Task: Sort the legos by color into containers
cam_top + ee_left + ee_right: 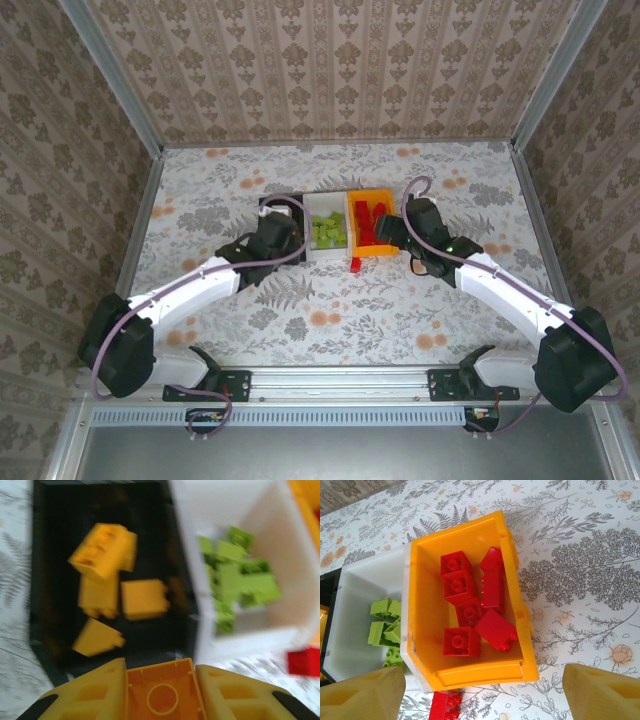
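Observation:
My left gripper (160, 700) is shut on an orange-yellow lego (161, 692), whose hollow underside faces the camera, just above the near wall of the black container (37, 605). Several orange-yellow legos (145, 598) lie inside it. The white container (357, 587) holds light green legos (384, 625). Several red legos (462, 587) lie in the orange container (427, 630). One red lego (444, 706) lies on the table in front of the orange container. My right gripper (482, 700) hangs open over that container's near edge, with nothing between its fingers.
The three containers (328, 228) stand in a row at the table's middle, touching each other. The flower-patterned tabletop (330, 310) spreads all round them, and patterned walls (60, 150) close in the left, right and back.

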Motion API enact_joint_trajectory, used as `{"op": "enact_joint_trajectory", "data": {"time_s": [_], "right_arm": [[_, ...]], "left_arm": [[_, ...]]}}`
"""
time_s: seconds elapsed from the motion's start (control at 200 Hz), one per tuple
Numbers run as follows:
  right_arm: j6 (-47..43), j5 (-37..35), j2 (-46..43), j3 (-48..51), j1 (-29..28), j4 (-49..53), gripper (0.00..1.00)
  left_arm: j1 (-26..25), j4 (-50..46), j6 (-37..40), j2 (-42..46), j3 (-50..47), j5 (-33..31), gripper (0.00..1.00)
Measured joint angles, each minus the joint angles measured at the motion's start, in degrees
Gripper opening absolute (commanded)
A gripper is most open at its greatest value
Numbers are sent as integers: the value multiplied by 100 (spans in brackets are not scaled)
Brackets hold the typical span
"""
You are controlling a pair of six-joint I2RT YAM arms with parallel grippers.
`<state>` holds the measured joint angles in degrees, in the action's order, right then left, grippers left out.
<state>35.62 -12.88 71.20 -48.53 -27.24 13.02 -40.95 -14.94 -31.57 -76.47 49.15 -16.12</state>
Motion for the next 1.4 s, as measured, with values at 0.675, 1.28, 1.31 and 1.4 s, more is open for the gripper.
{"op": "enact_joint_trajectory", "data": {"time_s": [0.675,1.28,1.31,1.4], "right_arm": [[39,2,-168,103,0,4,86],[13,94,494,282,-1165,-55,87],[13,92,704,282,-1217,-94,87],[15,94,1272,280,-1266,-146,87]], "left_arm": [[841,505,313,-1300,564,199,89],[-245,317,-153,1733,-789,236,100],[-254,295,-199,1801,-922,232,100],[-260,168,-367,1969,-1276,216,100]]}}
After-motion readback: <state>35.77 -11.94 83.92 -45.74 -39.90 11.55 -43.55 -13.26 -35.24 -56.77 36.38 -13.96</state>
